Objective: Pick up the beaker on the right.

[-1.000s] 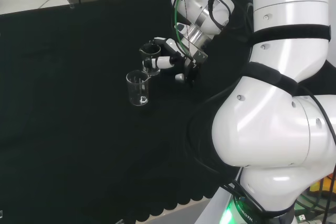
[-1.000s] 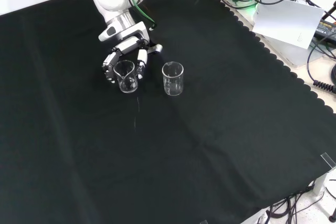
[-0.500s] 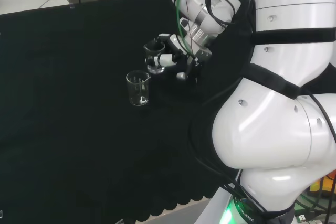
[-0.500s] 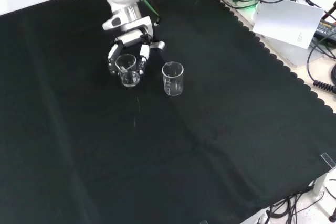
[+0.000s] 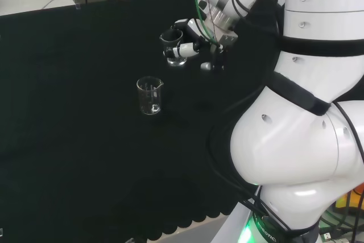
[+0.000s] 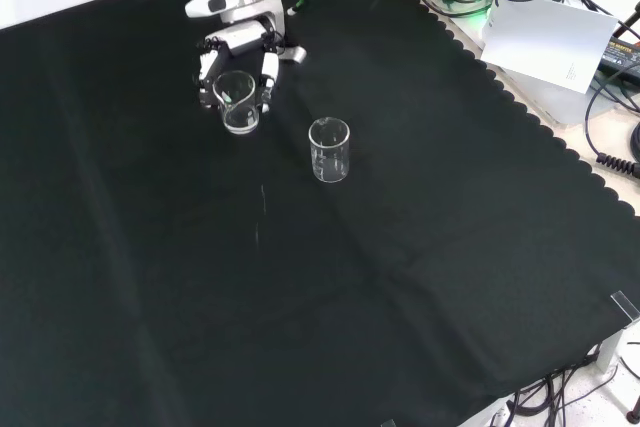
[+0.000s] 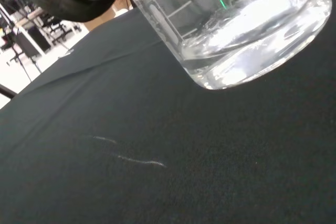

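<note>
In the front view, the near stretch of the worktop's black cloth (image 6: 300,327) is lying bare and flat, with a scalloped edge running along the view's right side, beyond which cables and a white sheet of paper (image 6: 545,37) are sitting. Farther up, a small clear glass beaker with printed graduations (image 6: 329,150) is standing upright and alone on the cloth, with open room on every side. Beyond it, towards the view's top left, the black and white hand (image 6: 238,72) is gripping a second clear glass beaker (image 6: 236,103), its fingers curling round the wall from both sides. The head view is showing this held beaker (image 5: 173,46) raised clear of the cloth, well apart from the standing one (image 5: 150,96) and nearer the white arm links. In the wrist view the held beaker's round base (image 7: 252,40) is hanging above the cloth, not touching it. The cloth's far edge is lying beyond the hand.
</note>
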`<state>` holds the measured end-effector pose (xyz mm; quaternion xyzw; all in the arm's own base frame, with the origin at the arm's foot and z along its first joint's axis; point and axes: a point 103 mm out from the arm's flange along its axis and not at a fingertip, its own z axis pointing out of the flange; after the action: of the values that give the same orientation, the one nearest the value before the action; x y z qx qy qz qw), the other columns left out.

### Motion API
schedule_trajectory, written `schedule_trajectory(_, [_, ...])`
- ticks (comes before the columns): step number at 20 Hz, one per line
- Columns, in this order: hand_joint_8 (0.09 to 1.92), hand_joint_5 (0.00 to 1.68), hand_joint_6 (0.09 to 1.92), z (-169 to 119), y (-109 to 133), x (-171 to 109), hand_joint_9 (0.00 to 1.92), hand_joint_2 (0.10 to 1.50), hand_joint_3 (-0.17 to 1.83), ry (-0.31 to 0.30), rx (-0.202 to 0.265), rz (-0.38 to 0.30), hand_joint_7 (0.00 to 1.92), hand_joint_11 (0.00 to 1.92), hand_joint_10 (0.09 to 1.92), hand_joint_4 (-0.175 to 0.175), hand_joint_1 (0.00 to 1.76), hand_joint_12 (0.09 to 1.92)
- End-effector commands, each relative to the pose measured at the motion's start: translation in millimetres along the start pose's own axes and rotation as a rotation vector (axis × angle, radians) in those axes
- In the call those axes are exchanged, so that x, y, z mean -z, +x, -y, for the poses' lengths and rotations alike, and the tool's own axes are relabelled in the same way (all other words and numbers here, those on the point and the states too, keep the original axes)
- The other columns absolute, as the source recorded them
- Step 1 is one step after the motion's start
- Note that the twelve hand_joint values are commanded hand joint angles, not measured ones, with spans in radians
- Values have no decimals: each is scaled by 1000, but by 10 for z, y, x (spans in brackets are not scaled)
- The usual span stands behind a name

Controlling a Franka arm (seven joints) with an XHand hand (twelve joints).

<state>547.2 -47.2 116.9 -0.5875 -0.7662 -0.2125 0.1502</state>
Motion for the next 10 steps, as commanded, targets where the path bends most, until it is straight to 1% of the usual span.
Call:
schedule_trajectory(1, [989, 1207, 695, 300, 166, 397, 1595, 1088, -175, 110, 20, 54, 1434, 1387, 640, -163, 1194, 746])
schedule_trajectory(3, [1001, 1207, 696, 398, 217, 450, 1596, 1088, -175, 128, 27, 56, 1434, 1386, 643, -163, 1193, 749])
schedule_trajectory(6, [1024, 1205, 700, 537, 296, 529, 1593, 1089, -175, 139, 32, 63, 1427, 1380, 656, -165, 1193, 762])
schedule_trajectory(10, [1035, 1204, 703, 690, 452, 545, 1592, 1089, -175, 173, 61, 80, 1424, 1376, 665, -166, 1193, 769])
